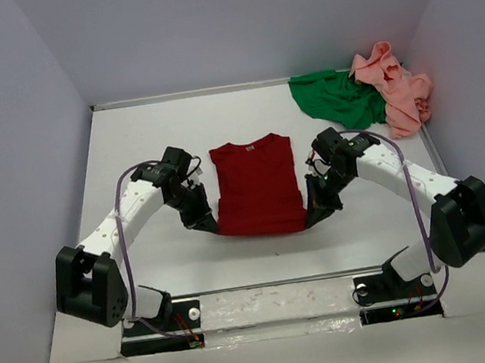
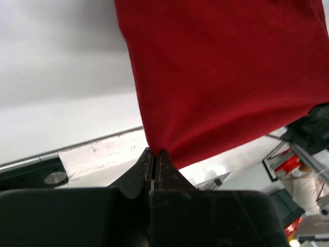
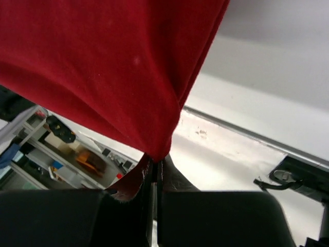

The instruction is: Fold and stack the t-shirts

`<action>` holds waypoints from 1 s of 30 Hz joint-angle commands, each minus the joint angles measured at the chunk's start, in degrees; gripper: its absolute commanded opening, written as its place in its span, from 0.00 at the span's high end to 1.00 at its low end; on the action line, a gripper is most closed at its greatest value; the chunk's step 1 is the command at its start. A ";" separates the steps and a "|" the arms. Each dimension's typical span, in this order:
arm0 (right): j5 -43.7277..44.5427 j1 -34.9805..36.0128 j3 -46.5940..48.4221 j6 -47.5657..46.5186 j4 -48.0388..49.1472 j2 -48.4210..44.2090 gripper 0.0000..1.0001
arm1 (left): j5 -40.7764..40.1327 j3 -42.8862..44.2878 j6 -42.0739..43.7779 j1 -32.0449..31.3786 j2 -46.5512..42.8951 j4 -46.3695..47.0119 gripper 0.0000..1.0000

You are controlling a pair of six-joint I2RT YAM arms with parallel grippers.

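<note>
one soft dark red t-shirt [image 1: 257,187], corners pinched by left tool [image 2: 154,157], right tool [image 3: 156,163]

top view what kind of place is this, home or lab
Probably a robot lab cell: a white table boxed in by plain walls, two robot arms bolted at its near edge, a red t-shirt between them, green t-shirt and pink t-shirt heaped far right.
</note>
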 commanded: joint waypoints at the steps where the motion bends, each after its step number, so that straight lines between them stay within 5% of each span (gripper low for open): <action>1: -1.59 3.21 -5.57 3.96 -2.09 -5.85 1.00 | 3.27 -5.01 -3.45 -4.50 -4.96 -1.83 1.00; 10: -1.41 6.47 -15.95 11.87 -3.40 -19.83 1.00 | 4.86 -13.28 -11.64 -10.85 -16.04 0.90 1.00; 16: 2.10 6.47 -13.24 14.43 -5.08 -25.03 1.00 | 4.24 -12.76 -13.14 -11.02 -19.39 -1.47 1.00; 30: 14.58 6.47 9.61 8.11 -5.87 -15.38 1.00 | -9.38 16.24 -13.23 -10.50 -4.55 -2.18 1.00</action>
